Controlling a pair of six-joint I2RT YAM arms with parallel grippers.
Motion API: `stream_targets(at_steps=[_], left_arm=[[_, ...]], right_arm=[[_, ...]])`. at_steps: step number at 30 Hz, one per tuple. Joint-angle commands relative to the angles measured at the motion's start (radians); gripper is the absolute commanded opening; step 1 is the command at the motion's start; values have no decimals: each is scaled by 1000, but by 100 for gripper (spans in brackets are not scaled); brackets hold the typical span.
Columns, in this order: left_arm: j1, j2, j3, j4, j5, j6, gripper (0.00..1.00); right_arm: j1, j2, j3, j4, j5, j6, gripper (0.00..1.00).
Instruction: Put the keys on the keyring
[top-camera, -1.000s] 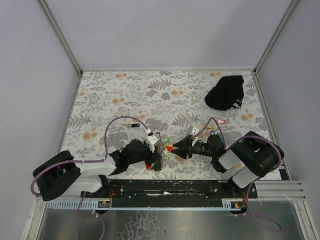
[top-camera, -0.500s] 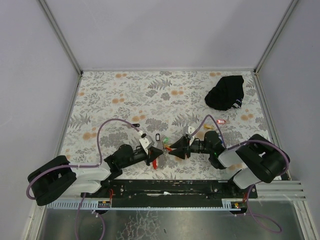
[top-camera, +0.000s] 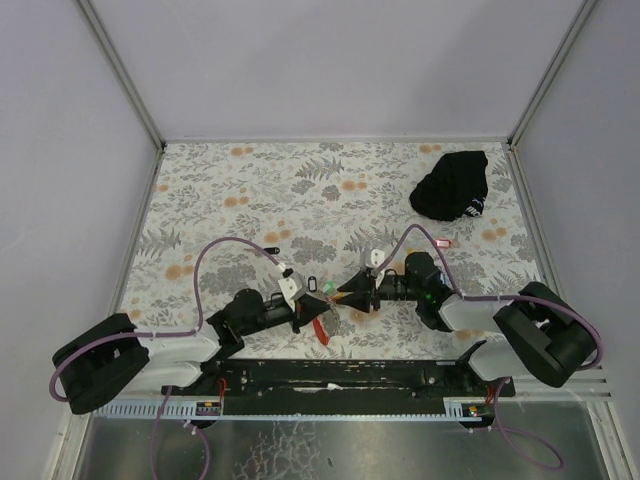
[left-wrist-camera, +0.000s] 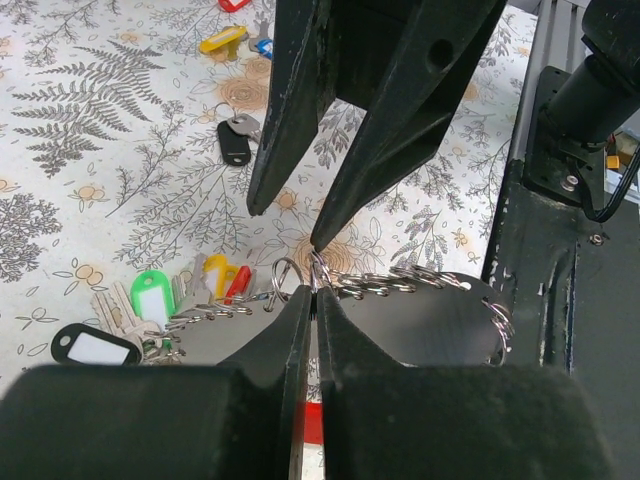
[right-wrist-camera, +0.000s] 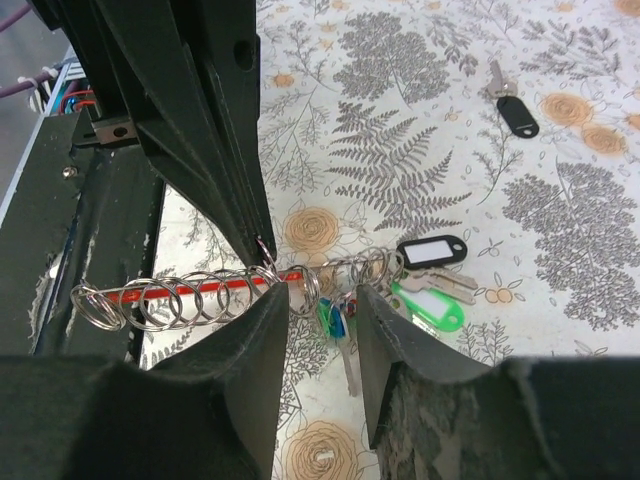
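Note:
My left gripper (top-camera: 318, 304) is shut on a metal ring of the keyring (left-wrist-camera: 400, 281), a row of linked rings along a strap with a red end (top-camera: 321, 331). My right gripper (top-camera: 346, 293) faces it tip to tip. Its jaws are open around a ring that carries a blue and green tagged key (right-wrist-camera: 335, 318). Keys with green (left-wrist-camera: 152, 296), black (left-wrist-camera: 85, 346), yellow (left-wrist-camera: 215, 272) and red (left-wrist-camera: 238, 282) tags hang at the far end of the rings. In the right wrist view the rings (right-wrist-camera: 180, 298) run left from my open right gripper (right-wrist-camera: 318, 300); my left gripper (left-wrist-camera: 314, 295) pinches them.
A black cloth bundle (top-camera: 452, 185) lies at the back right. Loose keys lie on the floral cloth: a black-tagged one (left-wrist-camera: 233, 142), a yellow one (left-wrist-camera: 222, 40), a blue one (left-wrist-camera: 263, 46) and a red-tagged one (top-camera: 444, 241). Another black-tagged key (top-camera: 270, 250) lies left of centre. The black base rail (top-camera: 330, 375) runs along the near edge.
The left arm has risen and stretched out flat. The right arm has risen a little. The meeting point of the grippers shifted slightly, and the red strap end now hangs lower.

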Motion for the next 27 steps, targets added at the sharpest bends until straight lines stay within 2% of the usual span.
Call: stream_targets(at_steps=[1,6,9,14,21,27], left_arm=[[-7,15,4,132,34,6,0],[-7,75,5,160,3,-9,0],[-6,129,1,192,-24,-23,0],[-7,186,-23,261,-64,-46,0],[-7,186,-22,258,-72,-48,0],[-7,127,-28,213,-71,-31,0]], right_arm=[[11,18,38,-47,-28,-38,39],[59,68,7,67,-1,22,37],[109,97,-24,120,85,56,36],[166,156,-121,306,173,149,32],[277,180,-131,245,235,151,29],[285,65,-156,164,332,137,32]])
